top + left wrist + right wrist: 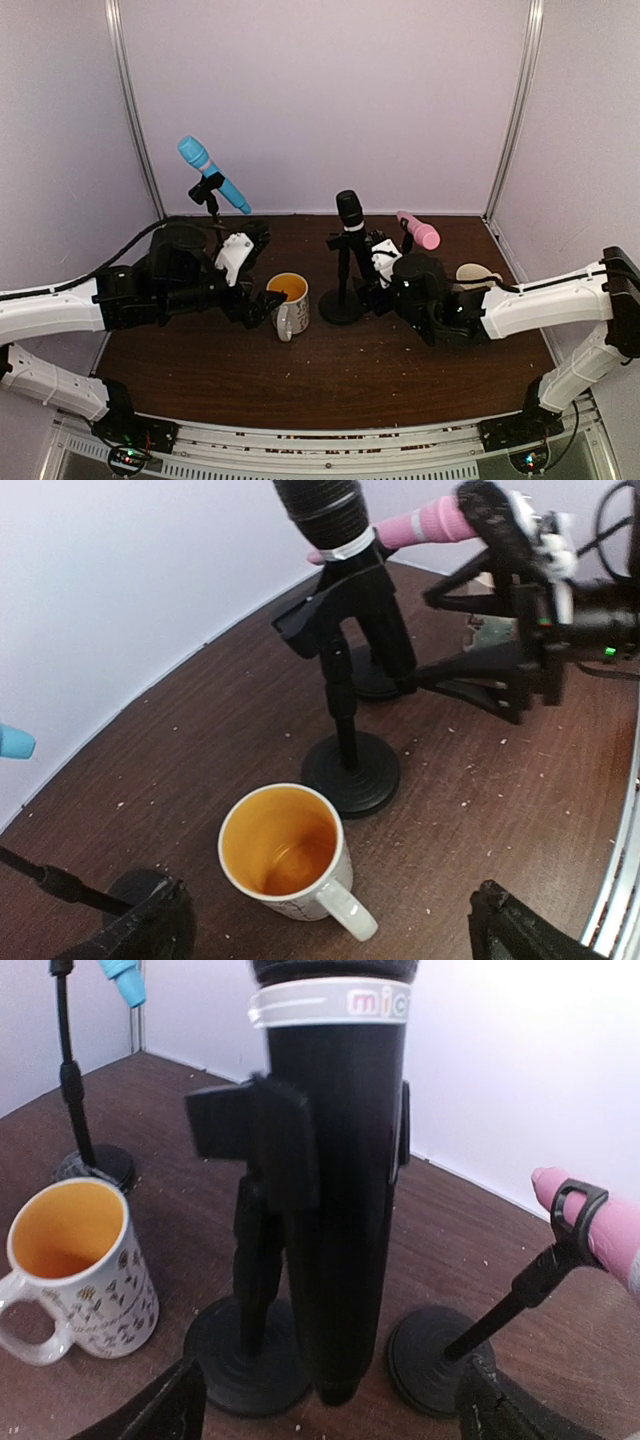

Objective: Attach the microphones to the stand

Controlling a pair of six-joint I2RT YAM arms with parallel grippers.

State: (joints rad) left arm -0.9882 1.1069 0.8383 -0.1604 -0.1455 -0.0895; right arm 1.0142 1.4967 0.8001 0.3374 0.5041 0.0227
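Note:
The black microphone (350,212) stands upright in the clip of the middle stand (341,300). The light blue microphone (212,172) sits tilted in the back left stand's clip. The pink microphone (418,230) rests in the back right stand's clip (572,1215). My right gripper (368,283) is open. In the right wrist view its fingers (160,1410) stand wide on either side of the black microphone's (335,1160) lower end, apart from it. My left gripper (262,303) is open and empty, with its fingers (150,925) either side of the mug.
A white mug (288,303) with an orange inside stands left of the middle stand's round base (352,772). The back right stand's base (435,1360) is close beside the middle one. White walls close the back and sides. A beige object (478,273) lies behind my right arm.

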